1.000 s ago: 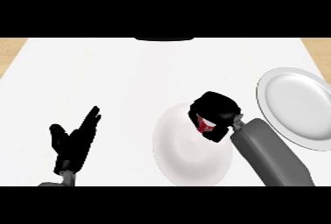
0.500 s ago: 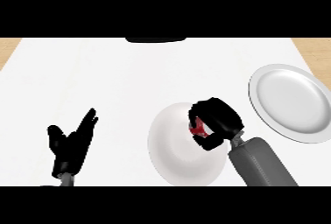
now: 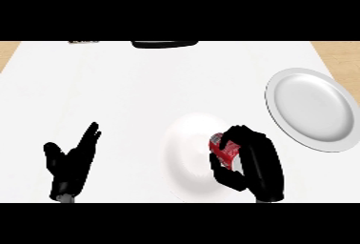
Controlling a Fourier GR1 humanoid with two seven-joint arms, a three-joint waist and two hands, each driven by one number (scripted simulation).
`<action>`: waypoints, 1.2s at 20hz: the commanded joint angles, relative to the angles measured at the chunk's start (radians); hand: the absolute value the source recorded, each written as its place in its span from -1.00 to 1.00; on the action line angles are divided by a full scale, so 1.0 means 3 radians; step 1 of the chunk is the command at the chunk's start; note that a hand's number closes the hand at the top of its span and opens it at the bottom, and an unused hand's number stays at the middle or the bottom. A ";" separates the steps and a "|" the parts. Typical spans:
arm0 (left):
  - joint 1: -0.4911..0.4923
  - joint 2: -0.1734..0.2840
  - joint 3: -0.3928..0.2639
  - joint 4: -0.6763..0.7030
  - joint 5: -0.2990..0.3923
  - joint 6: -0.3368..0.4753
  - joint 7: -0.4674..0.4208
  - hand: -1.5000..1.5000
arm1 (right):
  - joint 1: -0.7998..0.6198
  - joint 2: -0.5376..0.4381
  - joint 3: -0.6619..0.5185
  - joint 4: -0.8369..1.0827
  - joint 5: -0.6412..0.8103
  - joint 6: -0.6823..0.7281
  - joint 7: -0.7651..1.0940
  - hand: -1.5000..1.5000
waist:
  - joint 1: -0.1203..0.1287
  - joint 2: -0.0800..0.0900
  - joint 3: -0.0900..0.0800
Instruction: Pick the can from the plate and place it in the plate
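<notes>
A red can sits inside my right hand, whose fingers and thumb curl round it over the right part of a white plate near the counter's front edge. Only the can's red and white side shows between the fingers. A second plate, grey with a lighter rim, lies further back at the right and holds nothing. My left hand rests open at the lower left, fingers pointing up, well away from both plates.
The counter's top is white, with wooden strips at its far left and right edges. A dark object lies at the back edge, with a smaller dark piece to its left.
My right hand with the can has drawn back toward the front edge and a little higher over the white plate. The left hand keeps its pose.
</notes>
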 commanded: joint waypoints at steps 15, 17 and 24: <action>-0.0002 -0.0180 -0.0199 -0.0135 -0.0150 -0.0005 0.0176 0.00 | 0.0412 -0.0358 -0.1251 -0.0751 -0.1283 -0.0873 0.0060 1.00 | 0.0237 0.0075 -0.0010; -0.0333 -0.0155 -0.0048 0.0214 -0.0071 -0.0096 0.0111 0.00 | 0.0160 -0.0539 -0.1639 -0.0462 -0.1559 -0.0895 -0.0062 1.00 | 0.0220 0.0085 -0.0010; -0.0271 -0.0242 -0.0146 0.0185 -0.0200 -0.0038 0.0086 0.00 | -0.0548 -0.0901 -0.2286 0.1008 -0.2059 -0.1177 -0.0847 1.00 | 0.0259 0.0091 -0.0008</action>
